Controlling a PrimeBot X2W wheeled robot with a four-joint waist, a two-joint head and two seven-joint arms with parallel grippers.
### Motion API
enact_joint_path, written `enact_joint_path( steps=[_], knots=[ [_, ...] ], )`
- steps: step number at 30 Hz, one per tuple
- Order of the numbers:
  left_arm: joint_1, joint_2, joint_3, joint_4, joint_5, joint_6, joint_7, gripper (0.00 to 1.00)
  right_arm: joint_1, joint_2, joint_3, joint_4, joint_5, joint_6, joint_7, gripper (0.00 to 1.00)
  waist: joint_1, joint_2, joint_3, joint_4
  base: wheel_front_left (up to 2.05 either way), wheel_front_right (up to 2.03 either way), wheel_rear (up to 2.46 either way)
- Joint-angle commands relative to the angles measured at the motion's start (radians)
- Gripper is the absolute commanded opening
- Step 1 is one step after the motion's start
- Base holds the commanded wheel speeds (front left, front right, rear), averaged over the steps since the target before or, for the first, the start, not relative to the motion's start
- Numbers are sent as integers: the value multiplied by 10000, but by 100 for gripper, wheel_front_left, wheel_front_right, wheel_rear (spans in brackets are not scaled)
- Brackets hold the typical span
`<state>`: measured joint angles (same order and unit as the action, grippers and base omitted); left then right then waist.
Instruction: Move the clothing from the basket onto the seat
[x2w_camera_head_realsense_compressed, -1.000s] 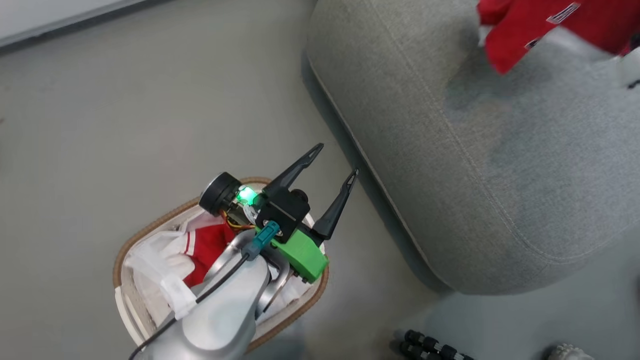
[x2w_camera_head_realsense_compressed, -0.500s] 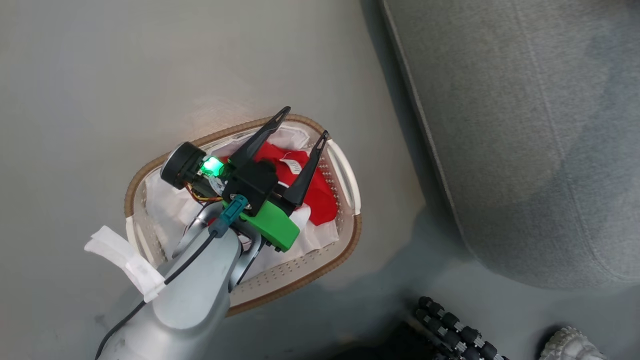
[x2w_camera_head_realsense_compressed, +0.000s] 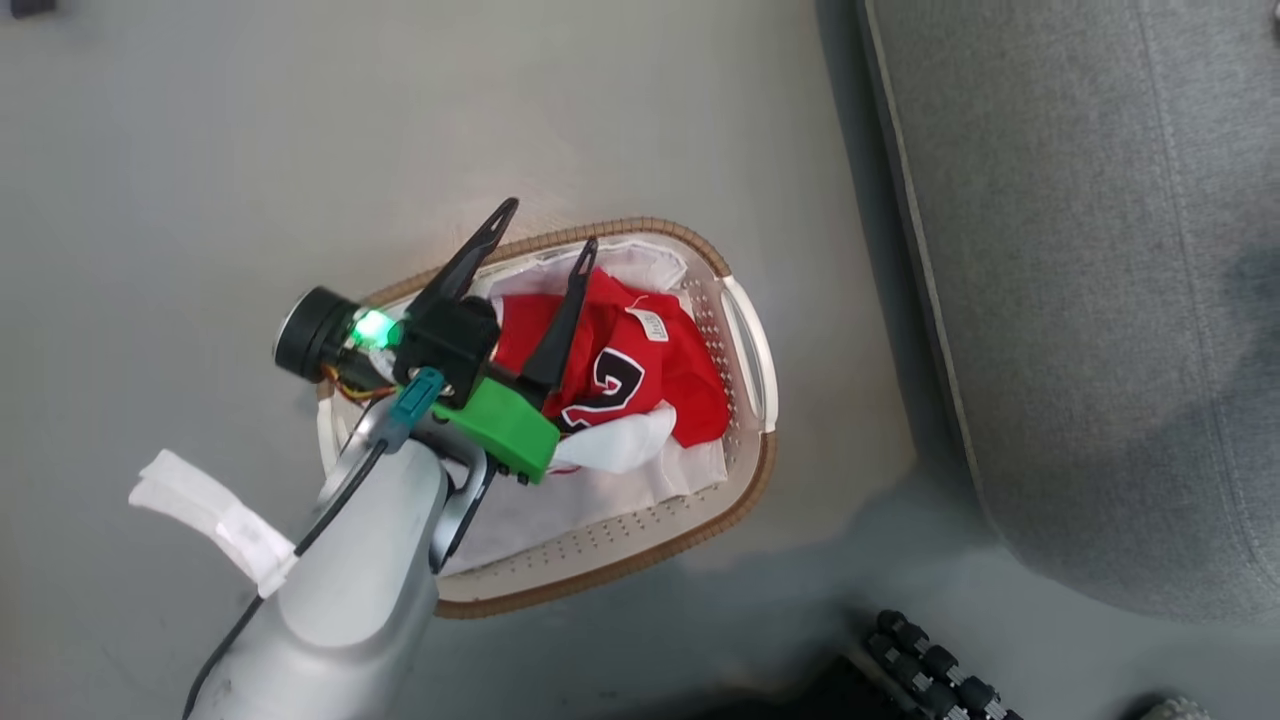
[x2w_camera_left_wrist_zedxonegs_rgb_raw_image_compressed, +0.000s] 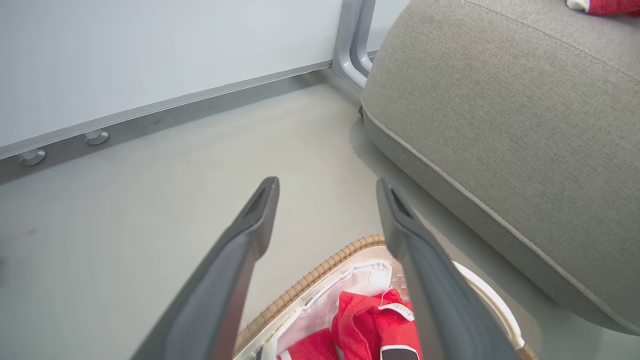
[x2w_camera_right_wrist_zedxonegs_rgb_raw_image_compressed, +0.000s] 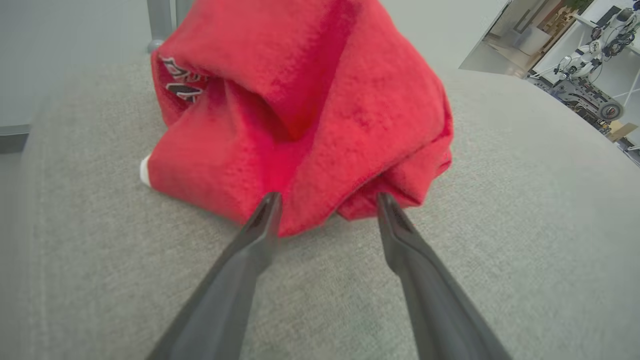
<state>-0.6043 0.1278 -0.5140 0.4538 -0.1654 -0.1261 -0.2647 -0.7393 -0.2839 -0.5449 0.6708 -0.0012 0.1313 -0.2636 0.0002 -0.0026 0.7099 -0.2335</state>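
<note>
You can see a red jersey (x2w_camera_head_realsense_compressed: 640, 370) below the left gripper (x2w_camera_head_realsense_compressed: 548, 224), with a black-and-white number on it. The basket (x2w_camera_head_realsense_compressed: 640, 530) around it is creamy white with rows of little holes, and its rim is brown and woven. The liner cloth (x2w_camera_head_realsense_compressed: 560, 500) is plain white. That gripper has black fingers (x2w_camera_head_realsense_compressed: 565, 310) and a bright green block (x2w_camera_head_realsense_compressed: 500, 432). Just past the right gripper (x2w_camera_right_wrist_zedxonegs_rgb_raw_image_compressed: 328, 197), a red garment (x2w_camera_right_wrist_zedxonegs_rgb_raw_image_compressed: 300, 115) with a white edge lies on the grey seat (x2w_camera_right_wrist_zedxonegs_rgb_raw_image_compressed: 500, 225).

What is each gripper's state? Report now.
Left gripper: open, empty, over the basket.
Right gripper: open, empty; red jersey lies on the seat.
</note>
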Motion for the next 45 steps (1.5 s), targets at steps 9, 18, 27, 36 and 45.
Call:
enact_joint_path(
  steps=[9, 18, 27, 36, 45],
  knots=[
    [1107, -43, 929, 7, 93, 49, 5, 100, 2480, 967, 886, -2032, 428, -10, -15, 100, -2, 26, -1962, 30, 0, 0, 0],
    [1902, -261, 2555, -16, -32, 324, 7, 100, 3024, 1542, 2383, -3374, 1513, -10, -15, 100, -2, 26, -3131, 705, 0, 0, 0],
    [2666, -475, 4125, 5, 30, 525, 7, 100, 3222, 1701, 3845, -3162, 1572, -10, -13, 100, -2, 26, -4109, 1586, 0, 0, 0],
    [3727, -709, 5010, 48, 153, 452, 6, 100, 4249, 1924, 4368, -2821, 1729, -10, -15, 100, -2, 26, -5137, 2140, 0, 0, 0],
    [5014, -767, 5053, -322, -156, 219, 6, 100, 5437, 1927, 4604, -2723, 1805, -10, -15, 100, -2, 26, -5982, 2164, 0, 0, 0]
  ],
)
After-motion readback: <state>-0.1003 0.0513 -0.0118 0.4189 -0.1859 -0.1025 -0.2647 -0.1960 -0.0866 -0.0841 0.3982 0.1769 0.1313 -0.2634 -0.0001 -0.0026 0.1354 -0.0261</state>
